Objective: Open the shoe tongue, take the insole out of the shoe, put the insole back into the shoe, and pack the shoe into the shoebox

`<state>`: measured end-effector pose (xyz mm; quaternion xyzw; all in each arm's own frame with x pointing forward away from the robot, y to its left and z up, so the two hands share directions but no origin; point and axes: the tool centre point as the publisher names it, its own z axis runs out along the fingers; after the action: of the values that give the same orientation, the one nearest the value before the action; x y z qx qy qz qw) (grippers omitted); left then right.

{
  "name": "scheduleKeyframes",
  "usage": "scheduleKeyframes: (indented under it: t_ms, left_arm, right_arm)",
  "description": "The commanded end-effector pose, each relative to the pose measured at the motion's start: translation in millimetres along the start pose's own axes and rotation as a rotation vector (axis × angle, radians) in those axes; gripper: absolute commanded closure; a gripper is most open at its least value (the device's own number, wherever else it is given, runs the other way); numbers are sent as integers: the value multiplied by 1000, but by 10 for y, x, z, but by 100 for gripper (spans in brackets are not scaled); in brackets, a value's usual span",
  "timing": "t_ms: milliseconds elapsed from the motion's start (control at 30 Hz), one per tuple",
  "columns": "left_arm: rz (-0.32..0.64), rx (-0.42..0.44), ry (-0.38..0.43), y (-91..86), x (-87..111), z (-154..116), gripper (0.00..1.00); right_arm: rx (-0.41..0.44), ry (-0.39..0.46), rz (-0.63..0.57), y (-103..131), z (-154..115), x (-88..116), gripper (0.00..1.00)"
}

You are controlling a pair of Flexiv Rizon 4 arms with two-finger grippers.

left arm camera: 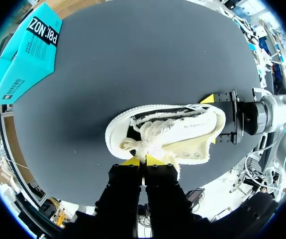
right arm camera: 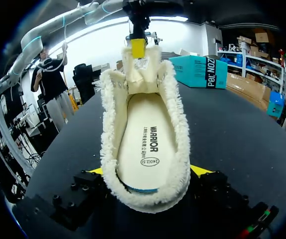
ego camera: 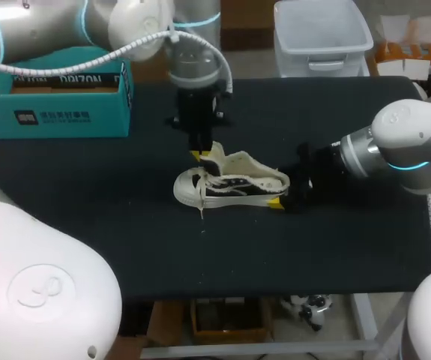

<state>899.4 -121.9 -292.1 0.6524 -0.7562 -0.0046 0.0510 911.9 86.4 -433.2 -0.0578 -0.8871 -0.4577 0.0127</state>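
Note:
A cream-and-black sneaker (ego camera: 230,187) stands on its sole mid-table, toe to the left. My left gripper (ego camera: 200,155) comes straight down over it and is shut on the shoe tongue (right arm camera: 140,64), which stands lifted away from the opening. In the left wrist view the yellow tips (left arm camera: 143,160) are pinched together on that tongue. My right gripper (ego camera: 284,196) has a finger on each side of the heel (right arm camera: 147,172), the fingers wide-set and not closed on it. The cream insole (right arm camera: 145,144) lies flat inside the shoe. The teal shoebox (ego camera: 54,94) stands open at the back left.
Black cloth covers the table (ego camera: 88,195). The shoebox (left arm camera: 26,55) is well apart from the shoe, with bare cloth between them and in front of the shoe.

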Motion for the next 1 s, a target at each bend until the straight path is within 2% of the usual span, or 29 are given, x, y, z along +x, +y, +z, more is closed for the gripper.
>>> scheduleKeyframes:
  t_ms: [33,400,533,567,600,767,933,967,1000]
  left_arm:
    - [0,37,221,-8,-321,90,100]
    - [40,1,244,-66,-356,190,100]
    - [80,8,247,-43,-313,135,64]
    - [98,14,254,-25,-292,82,58]
    - [107,17,255,-18,-281,53,57]
    - [195,56,262,74,-158,-251,58]
    - [279,132,271,145,12,-528,58]
    - [292,147,283,152,47,-573,61]
    - [304,159,287,159,79,-605,74]
  right_arm:
    - [-2,1,-1,-98,56,-4,100]
    - [-2,1,-1,-98,56,-4,100]
    - [-2,1,-1,-98,56,-4,100]
    - [-2,1,-1,-98,56,-4,100]
    - [-2,1,-1,-98,56,-4,100]
    - [-2,1,-1,-98,56,-4,100]
    - [-2,1,-1,-98,56,-4,100]
    - [-2,1,-1,-98,56,-4,100]
    - [-2,1,-1,-98,56,-4,100]
